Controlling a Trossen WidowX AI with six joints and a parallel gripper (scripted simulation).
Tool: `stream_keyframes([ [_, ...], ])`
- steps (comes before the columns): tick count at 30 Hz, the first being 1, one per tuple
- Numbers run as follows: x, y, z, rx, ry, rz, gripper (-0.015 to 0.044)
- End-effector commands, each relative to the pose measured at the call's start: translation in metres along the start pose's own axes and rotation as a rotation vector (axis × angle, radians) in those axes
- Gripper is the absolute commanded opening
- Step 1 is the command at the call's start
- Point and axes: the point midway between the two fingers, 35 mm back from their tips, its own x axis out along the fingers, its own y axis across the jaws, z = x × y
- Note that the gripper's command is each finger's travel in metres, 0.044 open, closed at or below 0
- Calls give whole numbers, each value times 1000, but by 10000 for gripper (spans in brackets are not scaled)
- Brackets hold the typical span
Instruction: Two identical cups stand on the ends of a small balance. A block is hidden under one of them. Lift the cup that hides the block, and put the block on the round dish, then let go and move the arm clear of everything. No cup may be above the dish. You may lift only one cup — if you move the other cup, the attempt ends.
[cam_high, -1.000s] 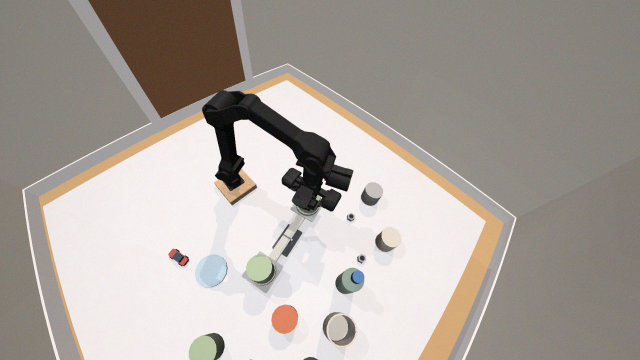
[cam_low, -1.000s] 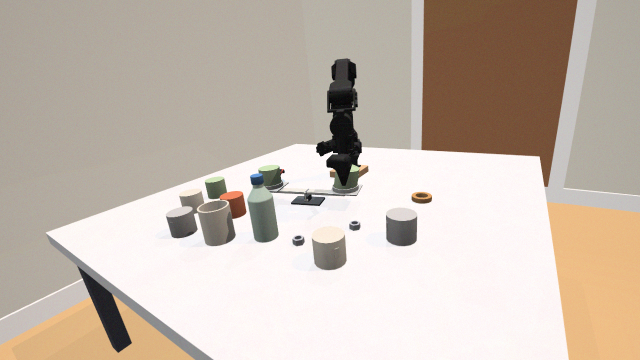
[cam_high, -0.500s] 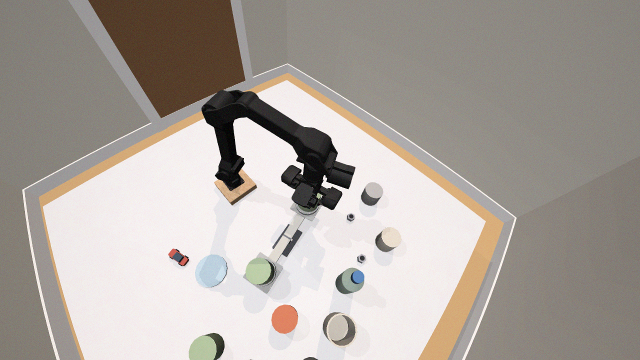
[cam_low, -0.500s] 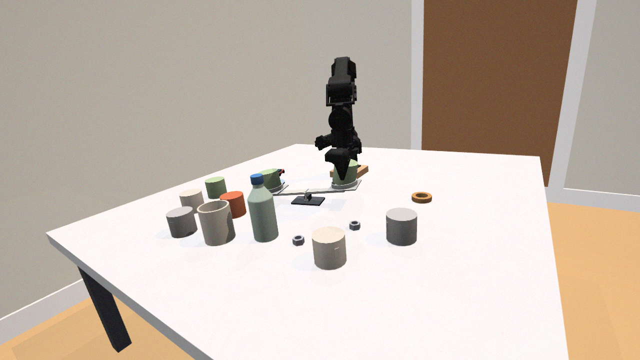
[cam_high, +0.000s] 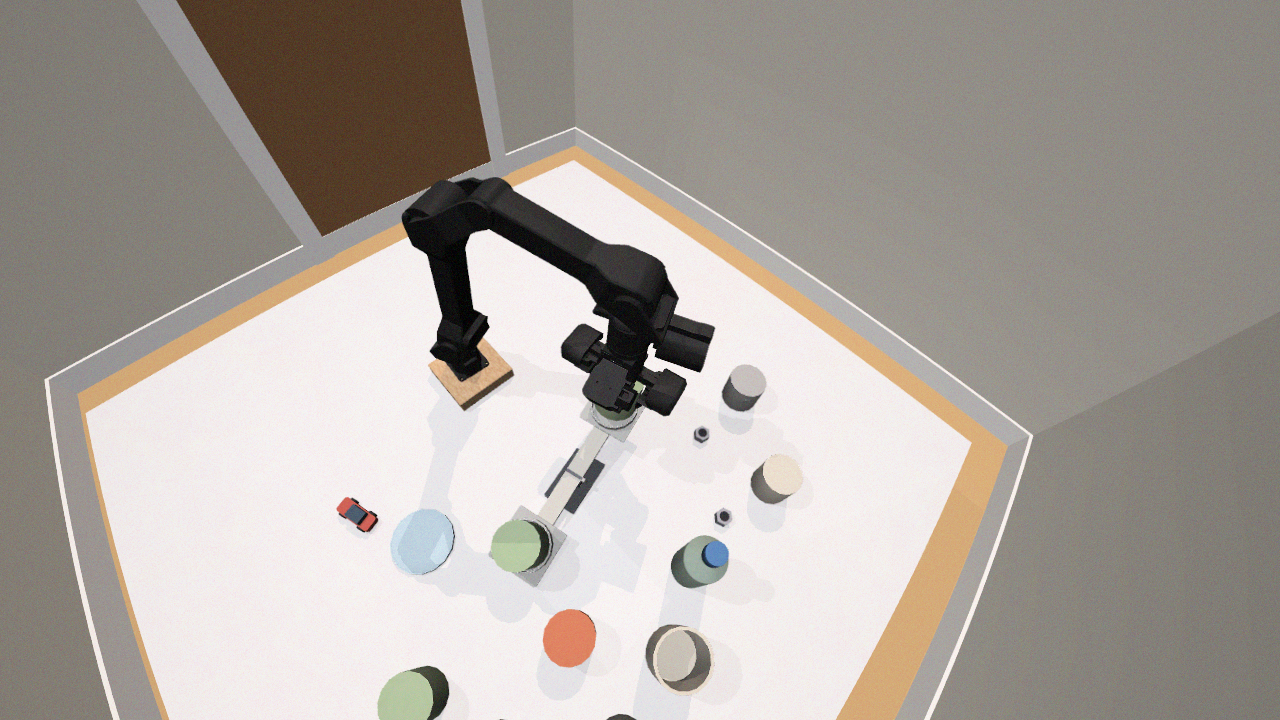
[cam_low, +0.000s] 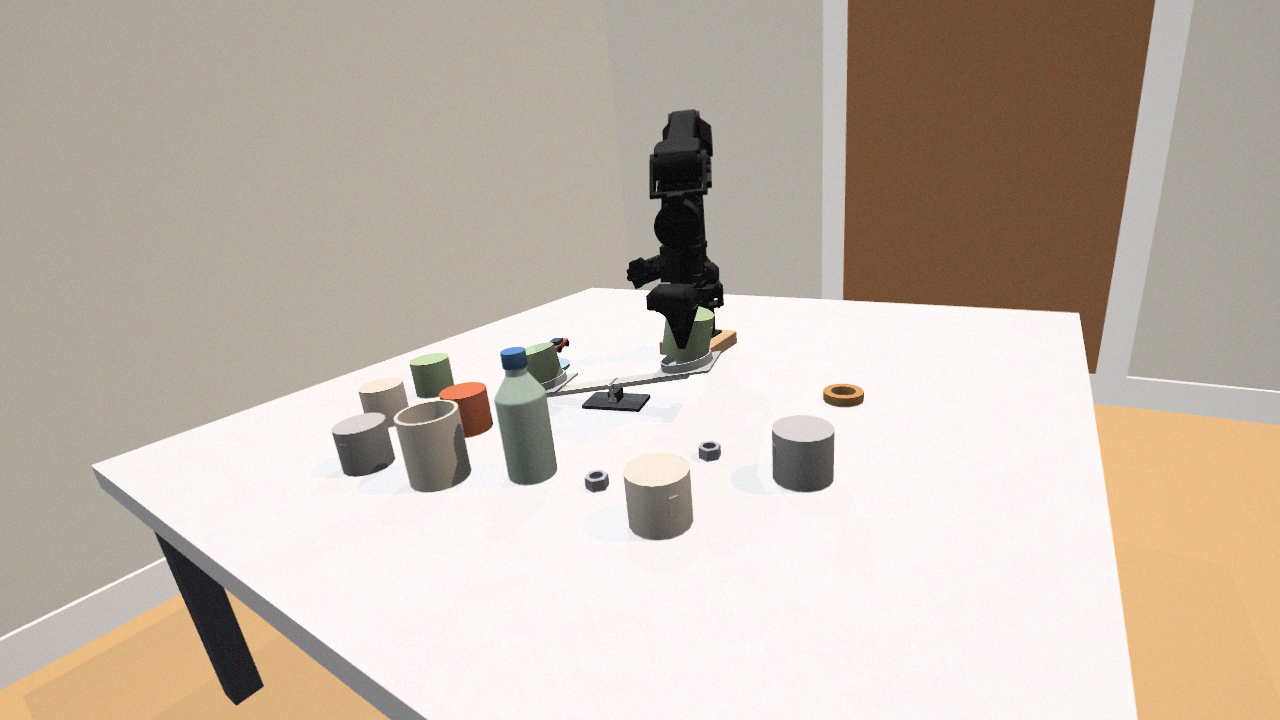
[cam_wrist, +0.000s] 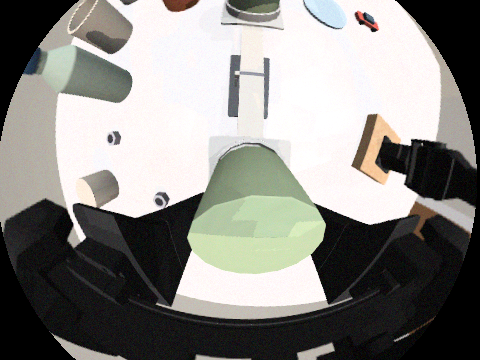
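My gripper (cam_high: 615, 400) (cam_low: 686, 336) (cam_wrist: 251, 200) is shut on one green cup (cam_high: 615, 415) (cam_low: 703, 333) (cam_wrist: 255, 220), its fingers on opposite sides. This cup is upright at the raised end of the balance (cam_high: 563, 497) (cam_low: 637, 382) (cam_wrist: 251, 107), with its base at the pan's ring; a small gap there cannot be made out. The other green cup (cam_high: 519, 546) (cam_low: 540, 365) (cam_wrist: 254, 6) stands on the lower end. The pale blue round dish (cam_high: 422, 541) (cam_wrist: 326, 12) lies beside that end, with nothing on it. The block is not visible.
A green bottle (cam_high: 693, 567) (cam_low: 526, 434) (cam_wrist: 87, 75), two nuts (cam_high: 700, 434) (cam_high: 723, 516), a cream cylinder (cam_high: 776, 478) and a grey cylinder (cam_high: 743, 387) stand on the balance's far side from the dish. An orange cylinder (cam_high: 569, 637) is near the lower end. A toy car (cam_high: 357, 514) lies beyond the dish.
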Motion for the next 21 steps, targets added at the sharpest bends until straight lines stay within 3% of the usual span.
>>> stream_keyframes([
  [1, -11, 4, -7, -7, 25, 26, 0],
  [21, -37, 1, -6, -7, 25, 26, 0],
])
